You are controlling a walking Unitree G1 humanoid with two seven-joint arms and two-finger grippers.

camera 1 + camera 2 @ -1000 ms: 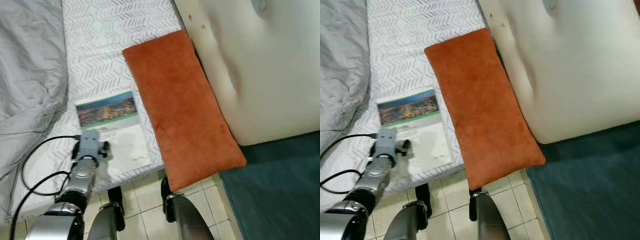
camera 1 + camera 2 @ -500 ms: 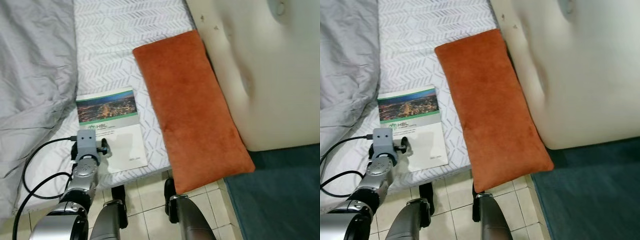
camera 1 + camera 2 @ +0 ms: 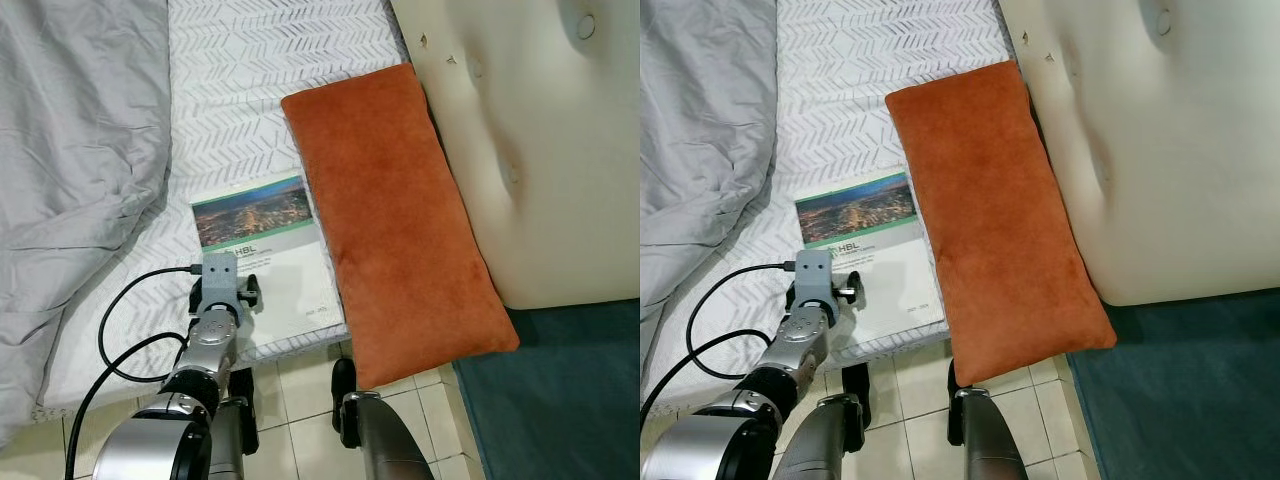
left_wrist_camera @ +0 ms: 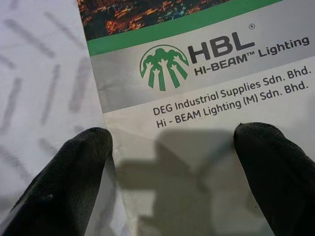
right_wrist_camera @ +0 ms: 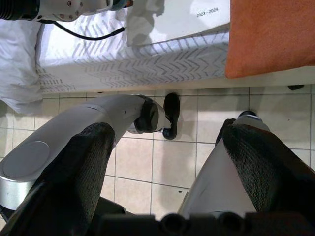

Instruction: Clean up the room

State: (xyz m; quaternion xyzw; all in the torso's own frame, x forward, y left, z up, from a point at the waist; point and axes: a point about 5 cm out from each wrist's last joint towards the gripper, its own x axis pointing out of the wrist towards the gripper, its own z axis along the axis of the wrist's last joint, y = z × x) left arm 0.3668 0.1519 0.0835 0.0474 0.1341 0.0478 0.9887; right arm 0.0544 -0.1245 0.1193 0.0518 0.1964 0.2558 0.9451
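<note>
Left hand: we've got the left hand (image 4: 172, 162) spread wide right over the glossy white booklet with the green stripe and night-city photo (image 3: 268, 255), one black fingertip (image 4: 74, 172) over the sheet just off the booklet's edge, the other (image 4: 275, 162) over the cover.
Wrist close-up: we can read "HBL Hi-BEAM Lighting" here; from the head it is too small.
Booklet: it lies flat near the foot edge of the bed (image 3: 250, 90), just beside the long rust-orange velvet cushion (image 3: 400, 220).
Right hand: we see the right hand (image 5: 162, 162) parted wide, pointing down at the pale tiled floor (image 5: 206, 162) and our own silver legs.
Hard to tell: whether the left fingertips touch the paper, we cannot say; the hand itself is partly hidden behind its wrist in the head views.
Room: white chevron sheet, rumpled grey duvet (image 3: 70, 170) on our left, cream tufted headboard (image 3: 540, 150) right, dark teal rug (image 3: 560, 400) below it; the cushion overhangs the bed's edge.
</note>
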